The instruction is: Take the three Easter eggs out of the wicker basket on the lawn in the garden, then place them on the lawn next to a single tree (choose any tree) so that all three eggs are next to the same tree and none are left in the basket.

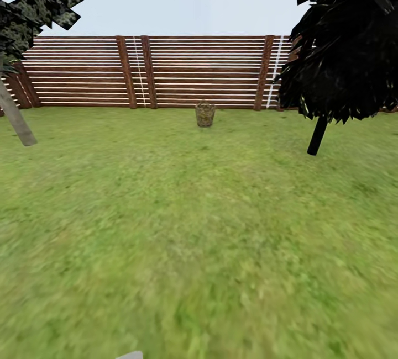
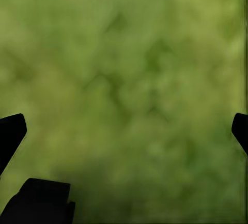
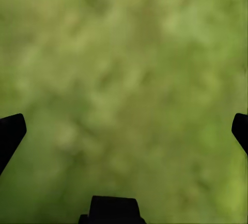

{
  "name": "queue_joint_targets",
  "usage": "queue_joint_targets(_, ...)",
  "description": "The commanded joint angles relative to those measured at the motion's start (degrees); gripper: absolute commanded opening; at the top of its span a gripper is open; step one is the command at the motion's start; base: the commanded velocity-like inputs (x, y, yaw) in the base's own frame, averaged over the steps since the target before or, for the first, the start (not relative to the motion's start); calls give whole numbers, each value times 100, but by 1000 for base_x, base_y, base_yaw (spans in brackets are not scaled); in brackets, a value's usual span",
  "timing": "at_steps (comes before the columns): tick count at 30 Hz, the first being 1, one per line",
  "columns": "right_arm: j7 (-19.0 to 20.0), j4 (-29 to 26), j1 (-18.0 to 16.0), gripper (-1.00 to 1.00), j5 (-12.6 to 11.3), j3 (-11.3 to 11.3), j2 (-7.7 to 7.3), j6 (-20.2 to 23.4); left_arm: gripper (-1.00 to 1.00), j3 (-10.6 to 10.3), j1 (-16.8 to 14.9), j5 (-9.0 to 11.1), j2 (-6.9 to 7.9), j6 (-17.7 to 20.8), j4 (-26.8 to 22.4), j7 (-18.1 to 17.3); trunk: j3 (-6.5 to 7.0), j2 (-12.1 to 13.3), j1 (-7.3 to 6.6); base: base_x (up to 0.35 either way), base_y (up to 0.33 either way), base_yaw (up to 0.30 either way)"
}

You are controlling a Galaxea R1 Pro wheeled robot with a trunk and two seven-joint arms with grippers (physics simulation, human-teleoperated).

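Observation:
The wicker basket (image 1: 205,114) stands far off on the lawn (image 1: 188,226), close to the fence. The Easter eggs are hidden at this distance. A tree (image 1: 16,119) with a pale grey trunk leans at the far left. My left gripper (image 2: 126,131) is open over blurred grass, its dark fingertips (image 2: 10,133) wide apart with nothing between them. My right gripper (image 3: 126,131) is likewise open above grass, fingertips (image 3: 10,131) at the picture's sides.
A brown slatted wooden fence (image 1: 166,72) closes the back of the garden. A thin black-trunked dark tree (image 1: 318,135) stands at the right. Open grass stretches between me and the basket.

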Motion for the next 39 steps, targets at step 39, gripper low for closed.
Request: queue_joint_targets(39, -2, 2, -2, 100, 48, 9, -3, -13, 100, 24, -1, 60, -5, 39, -10, 4, -5, -2, 2, 321, 0, 0)
